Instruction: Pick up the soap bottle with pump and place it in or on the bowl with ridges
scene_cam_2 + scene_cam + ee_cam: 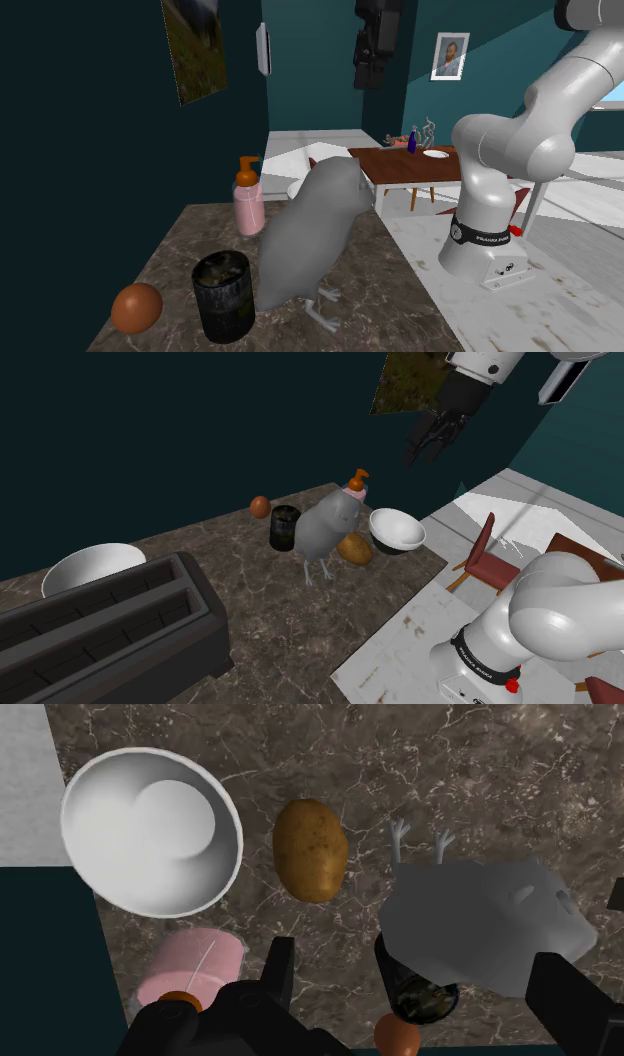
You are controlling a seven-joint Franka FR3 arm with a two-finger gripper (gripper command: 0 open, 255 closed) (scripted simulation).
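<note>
Soap bottle [354, 488]: upright by the wall [100, 180], behind bird [325, 532], near bowl [400, 532]; gripper [424, 450] high above, fingers [280, 966] spread; advise descending straight, clasping the pink body below the pump [247, 170], clear of bird.

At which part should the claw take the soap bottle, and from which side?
Probably the pink body of the soap bottle, just under the orange pump, with the open claw coming down from above. The bottle stands upright, and the wall behind and the grey bird figure beside it leave little room sideways.
</note>
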